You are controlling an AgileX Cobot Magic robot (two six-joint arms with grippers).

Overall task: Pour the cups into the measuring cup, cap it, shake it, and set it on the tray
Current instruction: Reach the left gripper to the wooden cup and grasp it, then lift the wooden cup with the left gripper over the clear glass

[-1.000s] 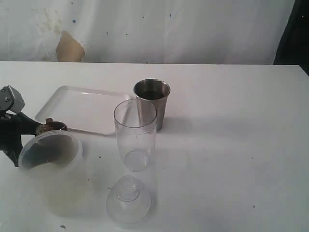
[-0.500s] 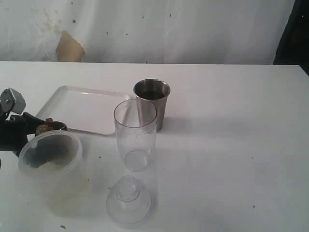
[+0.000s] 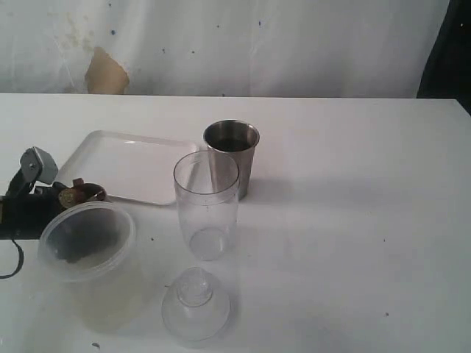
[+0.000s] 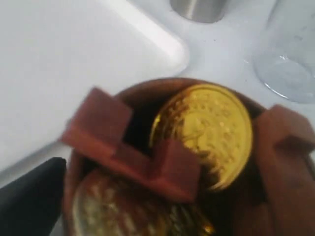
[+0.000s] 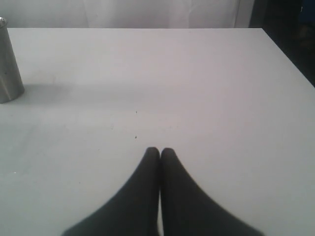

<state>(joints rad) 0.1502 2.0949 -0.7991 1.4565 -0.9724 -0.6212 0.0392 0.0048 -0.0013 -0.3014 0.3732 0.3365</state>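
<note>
Left hand (image 3: 65,197): spread wide about the brown cup at the left edge of the tabletop, partly hidden behind the cloudy tub. No grip is evident, so the approach seems aimed at lifting this cup for the first pour.
Right hand (image 5: 159,153): clenched and empty, well above bare tabletop, well apart from everything. Probably parked there to stay out of the way.
Tabletop (image 3: 353,220): white; all the objects are grouped on its left half.
Tray (image 3: 125,165): bare, behind the other items, judged to be free for the finished shaker.
Cloudy tub (image 3: 132,239): wide and open-topped, standing in front of the left hand and no part of the pouring.
Measuring cup (image 3: 207,213): upright, uncapped and apparently empty, in the middle of the group where either arm can reach its mouth.
Steel tumbler (image 3: 243,173): upright just behind the measuring cup, its inside dark.
Lid (image 3: 196,305): domed and clear, lying in front of the measuring cup, ready for capping.
Brown cup (image 3: 82,194): just off the tray's near corner, between the fingers.
Contents: gold coins (image 4: 202,132) and brown blocks (image 4: 98,123) heaped to the rim, so a slow tilt seems wise.
</note>
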